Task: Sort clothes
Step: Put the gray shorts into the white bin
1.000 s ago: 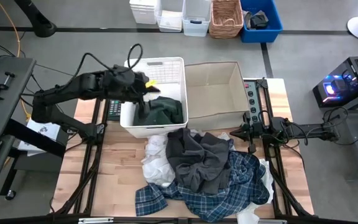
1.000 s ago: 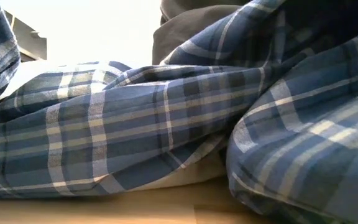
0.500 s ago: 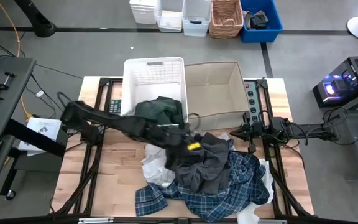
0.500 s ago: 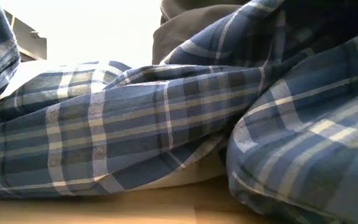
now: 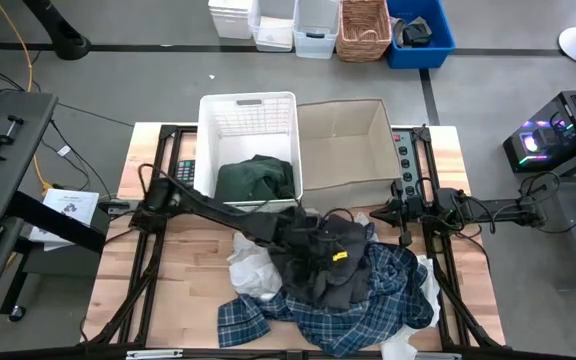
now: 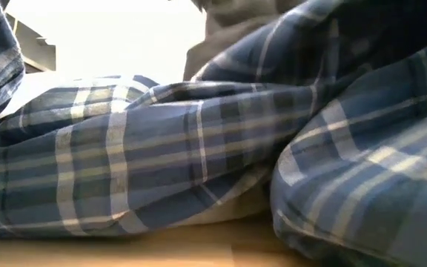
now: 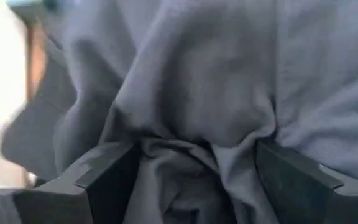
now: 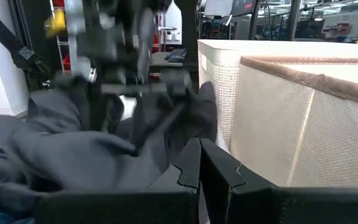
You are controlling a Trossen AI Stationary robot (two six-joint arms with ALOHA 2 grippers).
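The dark grey garment lies on top of the pile at the table's middle, over the blue-and-white plaid shirt and beside white pieces. The dark green garment lies inside the white basket. My left gripper is down on the grey garment, fingers open, as the left wrist view shows. My right gripper is shut and empty at the table's right, beside the beige fabric box. The low view shows mostly plaid cloth. My left gripper comes from above, pointing down, into the middle of the dark grey garment. Its two open fingers stand in the cloth with a bunched fold between them. The garment lies on the pile, slack.
Power strip along the table's right rail. Bare wood shows at the table's near left. The right wrist view shows the beige box wall and the white basket behind it. Bins stand on the floor beyond the far edge.
My left gripper has left the white basket, swung toward the table's near right and come down on the dark grey garment. The dark green garment stays in the basket. The grey cloth has shifted a little in the low view.
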